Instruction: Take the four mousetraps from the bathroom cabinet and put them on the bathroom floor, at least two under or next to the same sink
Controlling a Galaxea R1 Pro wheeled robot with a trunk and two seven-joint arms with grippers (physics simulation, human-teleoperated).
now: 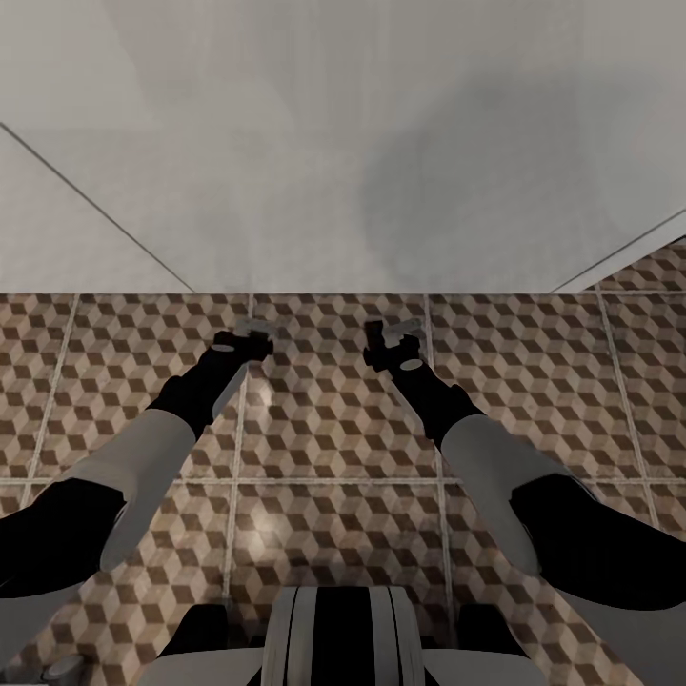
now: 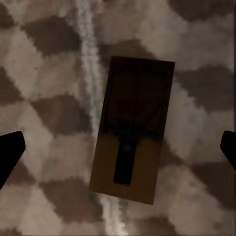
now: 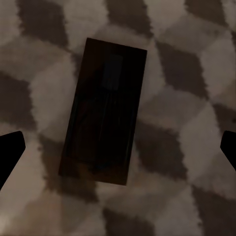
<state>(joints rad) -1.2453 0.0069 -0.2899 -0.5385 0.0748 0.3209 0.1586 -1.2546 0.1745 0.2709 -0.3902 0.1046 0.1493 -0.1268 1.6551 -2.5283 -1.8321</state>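
Two mousetraps lie flat on the cube-patterned bathroom floor (image 1: 333,419). In the left wrist view a brown mousetrap (image 2: 132,130) with dark wire parts rests across a pale grout line, directly below my left gripper (image 2: 118,150), whose dark fingertips (image 2: 10,152) stand far apart on either side of it without touching it. The right wrist view has a darker, shadowed mousetrap (image 3: 105,113) on the tiles beneath my right gripper (image 3: 118,150), also open and clear of it. From the head, both grippers, left (image 1: 252,332) and right (image 1: 391,338), hang low over the floor near a white surface.
A broad pale white surface (image 1: 343,143) with thin dark seams rises just beyond the grippers and meets the tiles along a straight edge. My own base (image 1: 333,634) is at the near edge. Tiled floor extends to both sides.
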